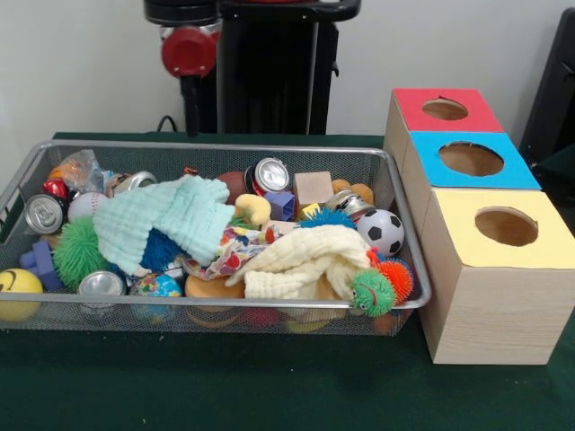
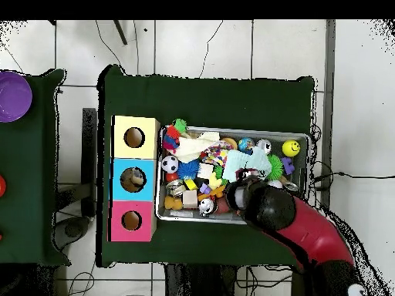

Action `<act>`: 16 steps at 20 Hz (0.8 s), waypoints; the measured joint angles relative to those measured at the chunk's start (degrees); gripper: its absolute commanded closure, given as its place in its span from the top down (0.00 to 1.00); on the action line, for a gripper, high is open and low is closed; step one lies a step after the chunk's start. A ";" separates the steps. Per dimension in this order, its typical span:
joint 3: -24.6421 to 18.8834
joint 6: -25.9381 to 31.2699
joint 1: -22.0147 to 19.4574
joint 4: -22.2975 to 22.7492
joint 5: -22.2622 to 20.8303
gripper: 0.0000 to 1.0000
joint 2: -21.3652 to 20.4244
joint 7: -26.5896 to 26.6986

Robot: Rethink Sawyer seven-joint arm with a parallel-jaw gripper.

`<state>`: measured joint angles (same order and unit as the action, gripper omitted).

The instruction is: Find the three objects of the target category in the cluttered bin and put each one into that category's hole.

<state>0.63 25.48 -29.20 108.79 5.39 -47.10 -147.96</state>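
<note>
The wire mesh bin (image 1: 216,145) lies on the green table, full of clutter: soda cans (image 1: 269,173), a soccer ball (image 1: 384,231), a yellow smiley ball (image 1: 16,289), spiky balls (image 1: 79,253), a mint cloth (image 1: 166,220), a cream cloth (image 1: 305,260) and a wooden cube (image 1: 313,189). Three wooden boxes stand beside it, each with a round hole: red top (image 1: 413,103), blue top (image 1: 431,148), yellow top (image 1: 458,211). My gripper (image 1: 191,108) hangs as a dark shape under the red wrist, above the bin's far rim. In the overhead view the arm's end (image 2: 245,194) covers it.
In the overhead view the boxes (image 2: 134,123) line the bin's left side, and something brown shows inside the blue box's hole (image 2: 135,179). A purple bowl (image 2: 11,96) sits on a separate table at the left. The black pedestal (image 1: 269,81) stands behind the bin.
</note>
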 measured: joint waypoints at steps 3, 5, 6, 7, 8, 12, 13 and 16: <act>0.60 -0.09 -3.57 -0.93 -2.75 1.00 1.62 0.00; 0.74 -0.30 -5.02 -1.16 -4.23 1.00 2.38 0.00; 0.77 -0.45 -5.56 -1.20 -4.81 1.00 2.68 0.00; 0.82 -1.18 -7.22 -1.22 -6.73 1.00 3.80 0.00; 0.84 -1.53 -7.71 -1.23 -7.35 1.00 4.21 0.00; 0.84 -3.83 -9.80 -1.21 -10.27 1.00 6.53 0.00; 0.83 -4.43 -10.14 -1.21 -10.84 1.00 7.12 0.00; 0.81 -6.10 -11.12 -1.22 -12.43 1.00 8.97 0.00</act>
<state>1.44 19.38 -40.32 107.57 -7.03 -38.12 -147.96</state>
